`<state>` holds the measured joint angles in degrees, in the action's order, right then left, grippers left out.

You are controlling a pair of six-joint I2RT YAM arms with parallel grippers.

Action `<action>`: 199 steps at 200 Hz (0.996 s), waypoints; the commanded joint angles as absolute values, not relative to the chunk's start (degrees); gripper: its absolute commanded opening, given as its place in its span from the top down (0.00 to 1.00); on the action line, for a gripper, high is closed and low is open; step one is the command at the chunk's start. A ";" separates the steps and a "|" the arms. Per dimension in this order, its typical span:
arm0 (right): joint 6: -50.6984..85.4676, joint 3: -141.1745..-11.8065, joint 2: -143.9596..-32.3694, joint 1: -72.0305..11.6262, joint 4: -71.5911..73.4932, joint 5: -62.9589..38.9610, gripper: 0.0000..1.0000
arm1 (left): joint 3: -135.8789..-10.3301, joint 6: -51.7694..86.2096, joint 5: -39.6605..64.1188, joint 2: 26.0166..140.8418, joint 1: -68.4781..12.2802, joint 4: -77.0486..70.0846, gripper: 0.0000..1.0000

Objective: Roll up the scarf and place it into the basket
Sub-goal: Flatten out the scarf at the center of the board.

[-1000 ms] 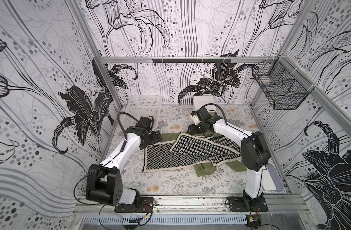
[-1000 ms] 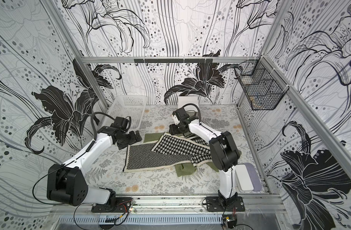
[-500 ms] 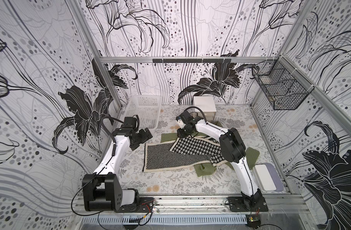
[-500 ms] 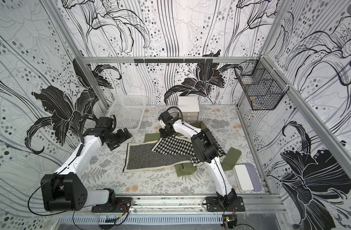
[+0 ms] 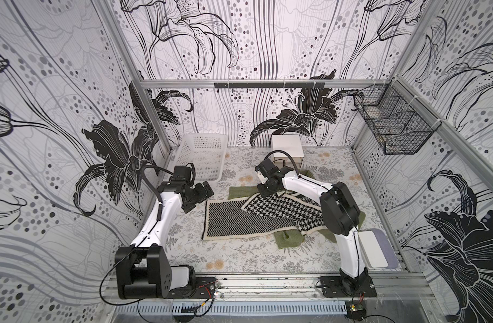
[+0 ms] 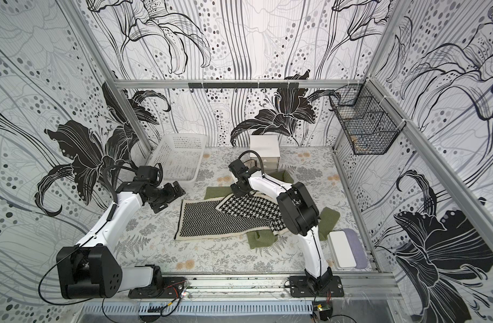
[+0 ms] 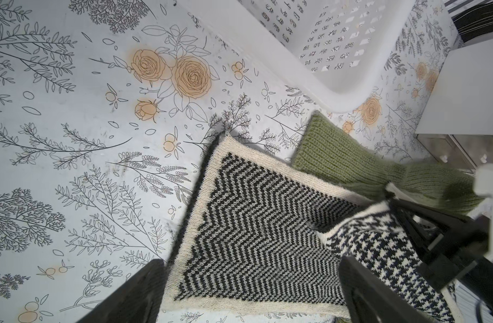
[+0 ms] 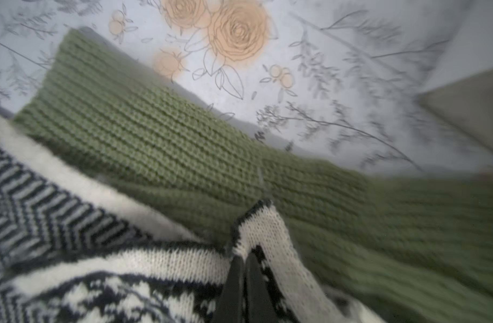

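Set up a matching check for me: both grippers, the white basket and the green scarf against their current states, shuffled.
Things: 1 left gripper; 2 right gripper; 3 white basket; 4 green scarf.
States: A partly under the black-and-white scarf; B open, holding nothing; C shut on the black-and-white scarf's corner; D nothing inside, by the back wall.
Pairs: 1-B, 2-C, 3-D, 4-A.

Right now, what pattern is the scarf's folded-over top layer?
Houndstooth, black on cream; the scarf shows best in a top view.
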<state>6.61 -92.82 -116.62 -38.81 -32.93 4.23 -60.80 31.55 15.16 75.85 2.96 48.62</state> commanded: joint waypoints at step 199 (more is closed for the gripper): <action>31.37 -74.02 -80.77 -65.79 -36.05 38.12 0.14 | -56.95 34.12 21.96 75.01 -0.02 42.48 0.01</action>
